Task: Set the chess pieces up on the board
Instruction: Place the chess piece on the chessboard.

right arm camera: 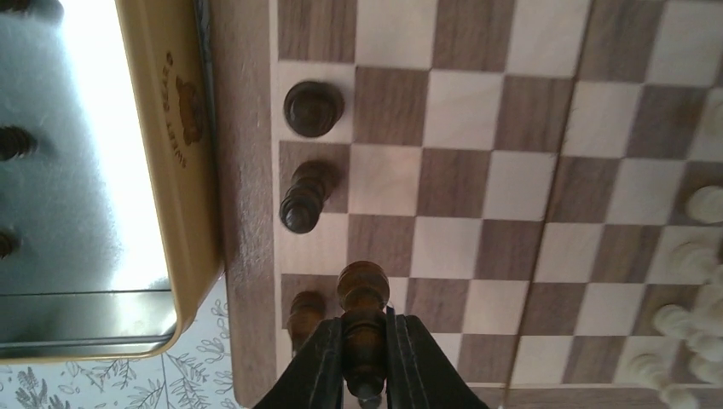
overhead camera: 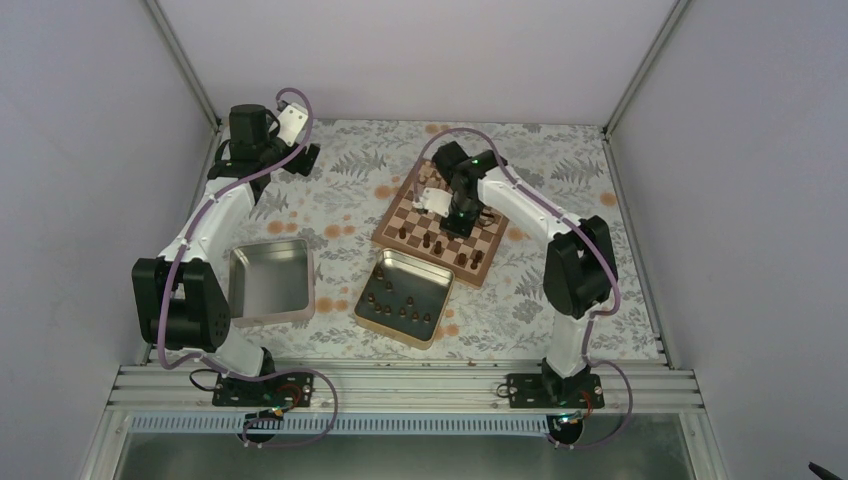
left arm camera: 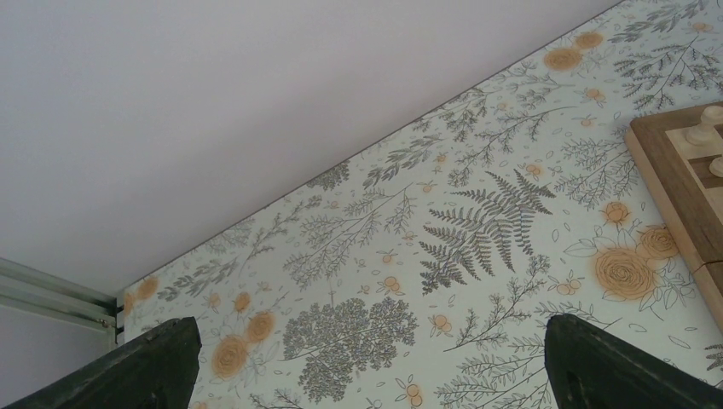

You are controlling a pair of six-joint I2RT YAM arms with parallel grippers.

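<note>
Two robot arms reach over a floral-patterned table (left arm camera: 477, 221). The right gripper (right arm camera: 364, 341) is clenched on a small dark brown wooden chess piece (right arm camera: 362, 285), held upright over the square checkered wooden chessboard (right arm camera: 460, 170). A gold metal tin (right arm camera: 192, 170) sits at the board's 7 o'clock. The left gripper (left arm camera: 367, 366), at the table's 10 o'clock, is released wide.

We are looking at the flowered table (overhead camera: 340, 200) carrying the board (overhead camera: 412, 212) directly beneath the right gripper (right arm camera: 364, 349), a gold tin (overhead camera: 370, 283) lying just in front of it (almost touching the board), and a silver tin (overhead camera: 270, 280) sitting well to its left.
</note>
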